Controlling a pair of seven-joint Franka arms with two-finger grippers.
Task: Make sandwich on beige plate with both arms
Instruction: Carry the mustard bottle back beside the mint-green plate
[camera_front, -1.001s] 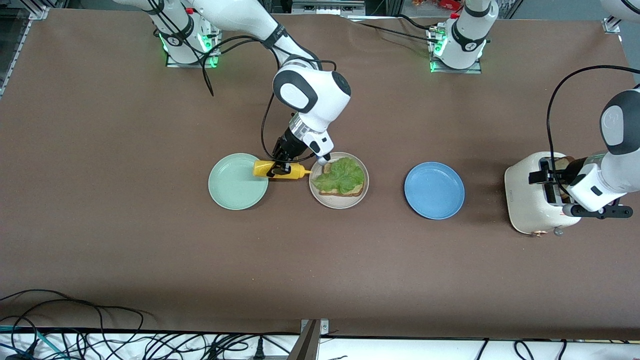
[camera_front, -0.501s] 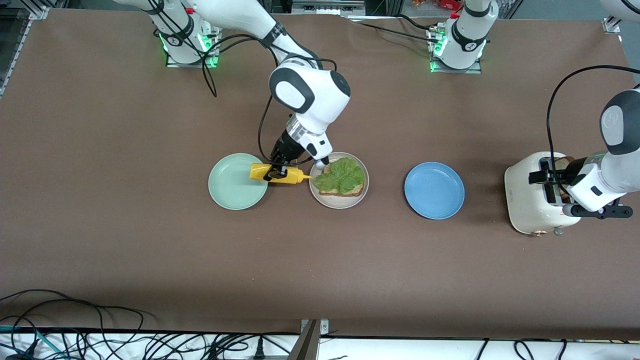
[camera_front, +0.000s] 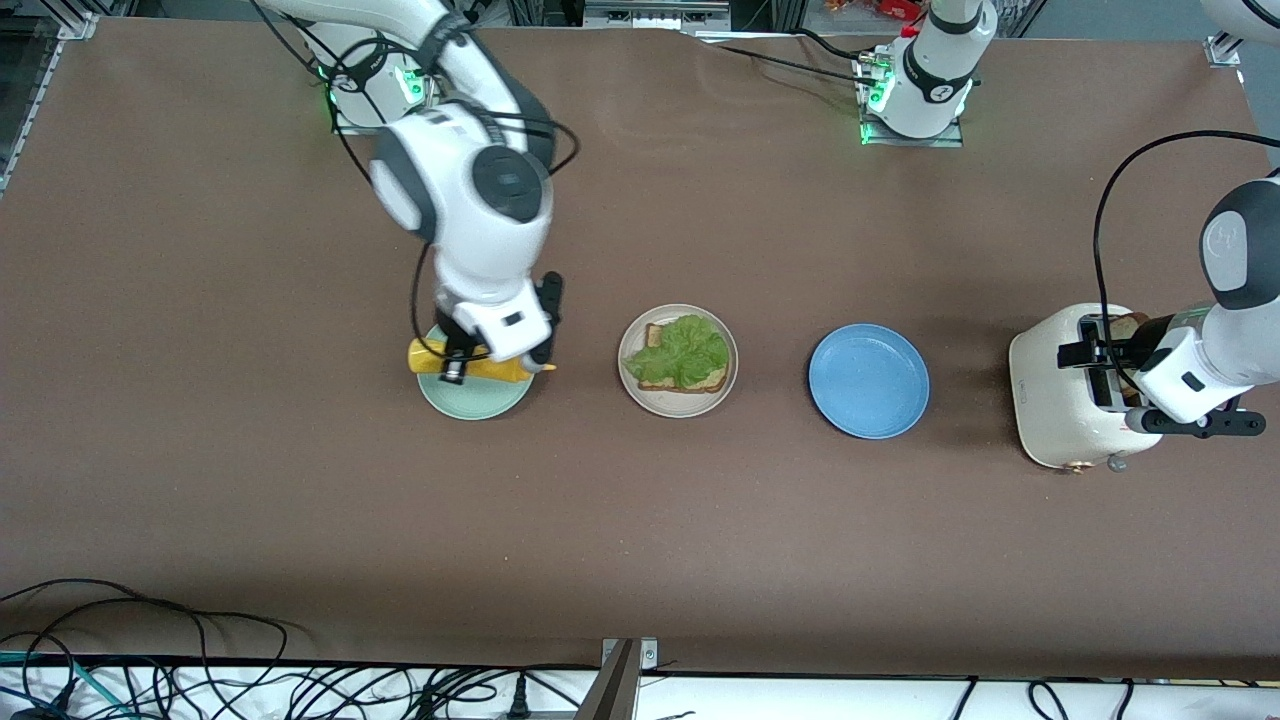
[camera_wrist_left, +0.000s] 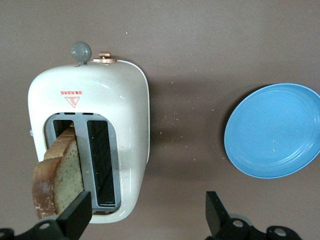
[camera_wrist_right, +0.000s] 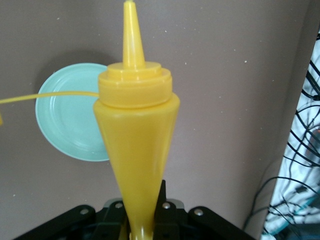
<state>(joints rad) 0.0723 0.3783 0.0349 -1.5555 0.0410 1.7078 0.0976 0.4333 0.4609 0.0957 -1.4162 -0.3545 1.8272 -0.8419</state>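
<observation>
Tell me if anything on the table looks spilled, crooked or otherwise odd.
Crumbs are scattered on the table between the toaster and the blue plate. A toast slice sticks out of one toaster slot, leaning. Nothing else stands out.

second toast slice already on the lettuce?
No. The lettuce leaf lies uncovered on the beige plate, and a toast slice sticks up from the toaster.
</observation>
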